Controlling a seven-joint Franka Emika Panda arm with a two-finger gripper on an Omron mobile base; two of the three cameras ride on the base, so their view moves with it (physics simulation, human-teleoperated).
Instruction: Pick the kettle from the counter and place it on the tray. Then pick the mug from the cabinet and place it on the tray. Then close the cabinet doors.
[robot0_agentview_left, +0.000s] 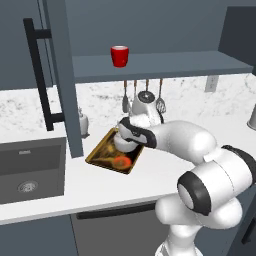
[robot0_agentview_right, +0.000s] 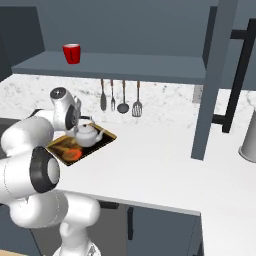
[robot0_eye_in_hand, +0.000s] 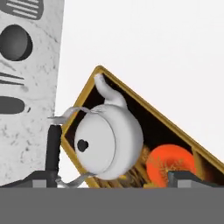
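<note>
The silvery-white kettle (robot0_eye_in_hand: 109, 142) (robot0_agentview_right: 87, 135) stands on the golden-brown tray (robot0_eye_in_hand: 175, 131) (robot0_agentview_right: 65, 147) (robot0_agentview_left: 100, 152), beside its orange-red spot (robot0_eye_in_hand: 170, 164). My gripper (robot0_eye_in_hand: 113, 179) (robot0_agentview_right: 80, 120) hovers just over the kettle, open, with nothing held; one dark fingertip (robot0_eye_in_hand: 43, 177) sits close to the kettle's black handle. In the left base view my hand covers most of the kettle. The red mug (robot0_agentview_left: 119, 56) (robot0_agentview_right: 72, 53) stands on the shelf of the open cabinet (robot0_agentview_left: 160, 65) (robot0_agentview_right: 125, 67). The tray lies on the white counter (robot0_agentview_left: 150, 170) (robot0_agentview_right: 160, 165).
Both cabinet doors (robot0_agentview_left: 60, 75) (robot0_agentview_right: 215, 75) stand swung open over the counter, black bar handles (robot0_agentview_left: 37, 75) (robot0_agentview_right: 240, 75) outward. Utensils (robot0_agentview_left: 145, 95) (robot0_agentview_right: 120, 97) hang on the back wall. A dark sink (robot0_agentview_left: 30, 170) lies left of the tray, a dispenser bottle (robot0_agentview_left: 83, 122) behind it. A grey cylinder (robot0_agentview_right: 248, 135) stands far right.
</note>
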